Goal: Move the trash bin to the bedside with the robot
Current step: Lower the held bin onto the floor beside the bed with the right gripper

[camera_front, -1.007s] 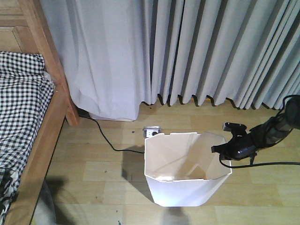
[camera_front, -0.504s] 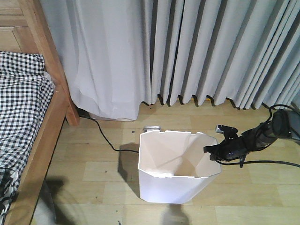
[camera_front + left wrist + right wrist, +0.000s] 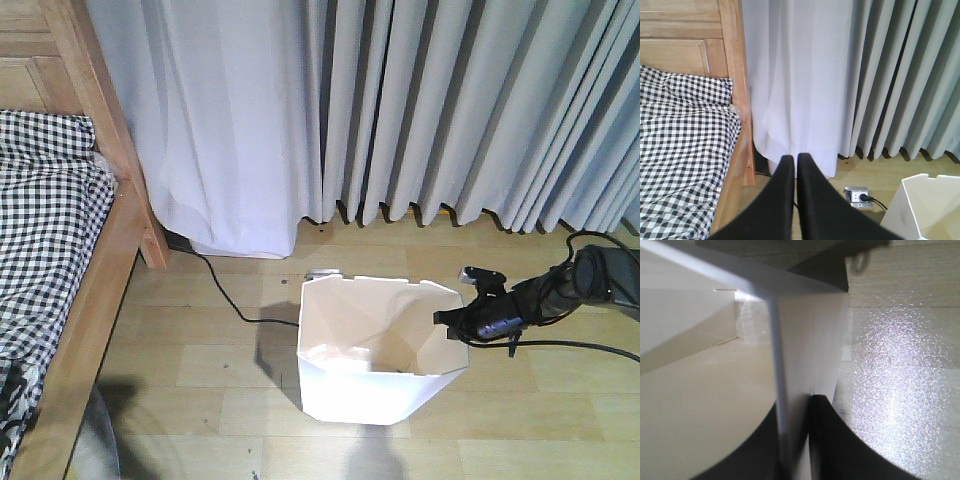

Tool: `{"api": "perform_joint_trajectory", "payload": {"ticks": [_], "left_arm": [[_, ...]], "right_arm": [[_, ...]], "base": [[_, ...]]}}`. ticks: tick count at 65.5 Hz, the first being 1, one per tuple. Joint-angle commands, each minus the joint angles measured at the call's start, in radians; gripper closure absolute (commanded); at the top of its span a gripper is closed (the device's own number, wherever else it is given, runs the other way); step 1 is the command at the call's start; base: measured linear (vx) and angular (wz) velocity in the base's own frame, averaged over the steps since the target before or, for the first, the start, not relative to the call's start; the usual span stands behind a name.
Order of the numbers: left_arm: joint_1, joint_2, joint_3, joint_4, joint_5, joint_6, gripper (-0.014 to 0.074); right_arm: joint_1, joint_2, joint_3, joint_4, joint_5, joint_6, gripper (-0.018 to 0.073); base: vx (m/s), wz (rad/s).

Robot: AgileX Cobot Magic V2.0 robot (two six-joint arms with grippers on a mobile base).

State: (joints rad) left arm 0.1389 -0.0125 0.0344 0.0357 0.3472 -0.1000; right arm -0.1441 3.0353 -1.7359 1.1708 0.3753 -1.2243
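The right tool (image 3: 448,325) is clamped on the thin right-hand wall of the white bin (image 3: 360,395) at the rim, one finger inside and one outside. The bin stands upright on the wood floor (image 3: 180,400) before the grey curtain (image 3: 400,100), well apart from the bed (image 3: 95,300), which lies to the robot's left. The grip sits on the side farthest from the bed, so the haul looks set to run leftward. The left tool (image 3: 795,170), fingers nearly together, holds nothing.

My right gripper (image 3: 450,322), reaching in from the right edge, pinches the bin (image 3: 360,395) rim; my left gripper (image 3: 792,159) has its fingers pressed together.
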Motion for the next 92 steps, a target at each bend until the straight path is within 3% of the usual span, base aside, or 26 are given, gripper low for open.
{"api": "perform_joint_trajectory", "payload": {"ticks": [1, 38, 70, 92], "left_arm": [[-0.003, -0.014, 0.003, -0.002, -0.066, -0.004, 0.0603], [-0.003, -0.014, 0.003, -0.002, -0.066, -0.004, 0.0603], [-0.003, -0.014, 0.003, -0.002, -0.066, -0.004, 0.0603], [-0.003, -0.014, 0.003, -0.002, -0.066, -0.004, 0.0603]], "right_arm": [[-0.003, -0.076, -0.032, 0.061, 0.125, 0.011, 0.0497], [-0.003, -0.066, -0.049, 0.054, 0.118, 0.012, 0.0267], [-0.003, -0.066, -0.049, 0.054, 0.125, 0.012, 0.0196], [-0.004, -0.073, -0.046, 0.025, 0.141, 0.012, 0.005]], "base": [[0.0, 0.0], [0.0, 0.0], [0.0, 0.0], [0.0, 0.0]]}}
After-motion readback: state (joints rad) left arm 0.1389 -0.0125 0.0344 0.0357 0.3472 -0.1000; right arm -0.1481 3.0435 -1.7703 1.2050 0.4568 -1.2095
